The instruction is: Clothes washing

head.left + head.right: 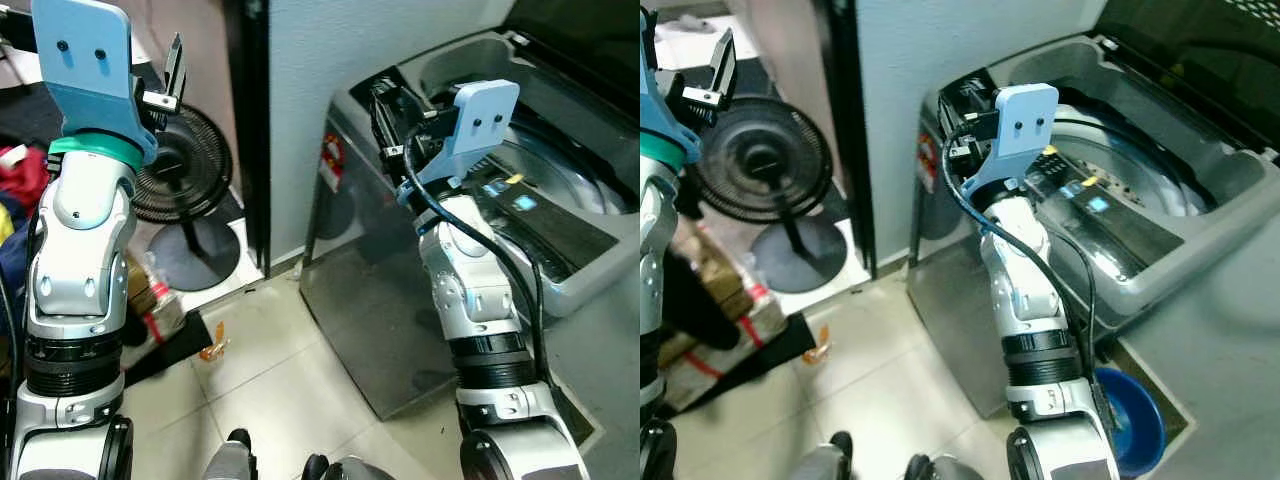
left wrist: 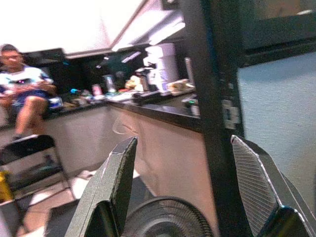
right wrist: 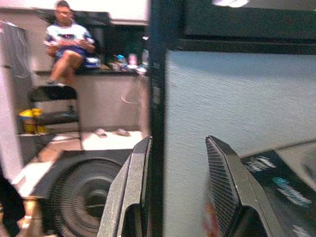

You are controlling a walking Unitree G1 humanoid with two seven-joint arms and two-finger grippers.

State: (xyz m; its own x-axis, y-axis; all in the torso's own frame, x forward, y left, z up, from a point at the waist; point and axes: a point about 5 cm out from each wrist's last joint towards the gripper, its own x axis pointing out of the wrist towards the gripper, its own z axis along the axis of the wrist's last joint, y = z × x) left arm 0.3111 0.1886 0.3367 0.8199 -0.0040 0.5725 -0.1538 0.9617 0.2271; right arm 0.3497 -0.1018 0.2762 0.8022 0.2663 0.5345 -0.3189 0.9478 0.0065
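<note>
Standing beside open top-load washing machine (image 1: 520,190), lid up, drum just behind right pincer (image 1: 392,118). Both pincers spread and empty, left pincer (image 1: 172,75) raised over black floor fan (image 1: 180,165). Clothes pile (image 1: 20,185) lying well apart at far left. Risk: left arm striking fan while turning toward clothes.
</note>
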